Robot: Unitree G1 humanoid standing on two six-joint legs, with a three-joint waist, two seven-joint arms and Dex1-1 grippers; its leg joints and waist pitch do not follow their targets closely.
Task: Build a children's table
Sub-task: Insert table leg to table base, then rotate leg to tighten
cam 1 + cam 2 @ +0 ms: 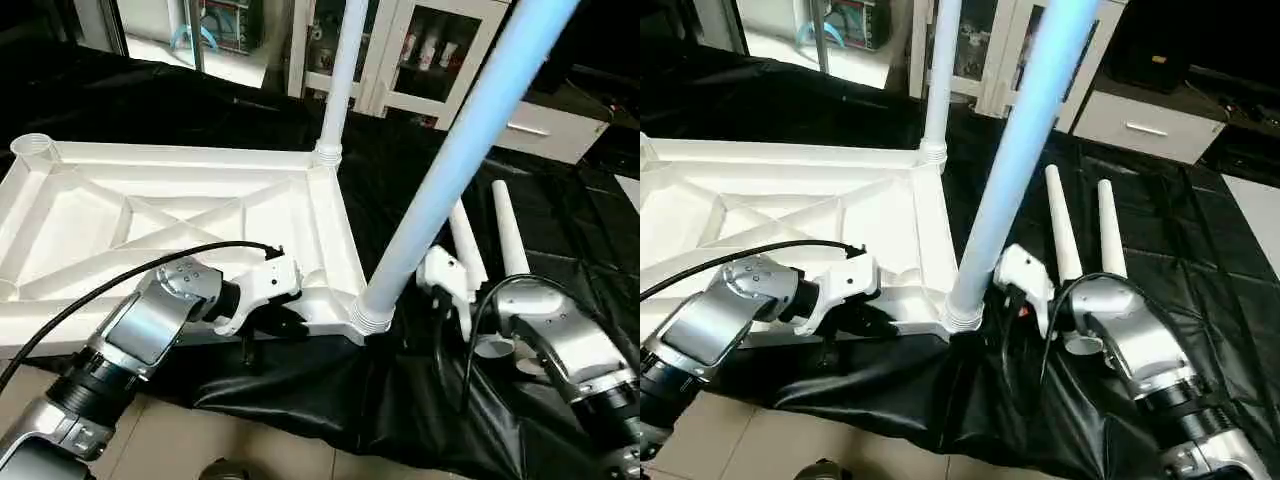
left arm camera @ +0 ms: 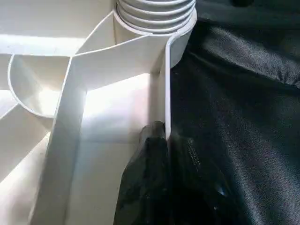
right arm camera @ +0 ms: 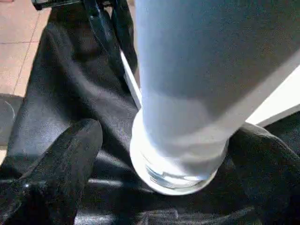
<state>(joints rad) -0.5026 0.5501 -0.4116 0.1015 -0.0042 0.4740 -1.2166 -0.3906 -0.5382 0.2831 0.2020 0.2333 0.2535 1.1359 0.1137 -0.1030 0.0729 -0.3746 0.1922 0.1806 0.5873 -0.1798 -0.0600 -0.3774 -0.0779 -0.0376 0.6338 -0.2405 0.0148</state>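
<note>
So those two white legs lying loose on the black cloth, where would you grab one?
I would take a loose leg around its round shaft, near the middle, coming from above. It lies flat on the black cloth with a gap to the second leg, so fingers could probably straddle it. The right end effector is open beside them.

The two eye views look forward and down from the head over both forearms, a small sideways step apart, and share the upturned tabletop [image 1: 180, 215] with the near leg [image 1: 455, 160] standing between the left gripper [image 1: 283, 322] and the right gripper [image 1: 1025, 300]. The left wrist view sits very close behind its fingers [image 2: 147, 187], facing along the rim toward that leg's ribbed base. The right wrist view looks past its own finger [image 3: 65, 159] at the same base from the opposite side, equally near.
</note>
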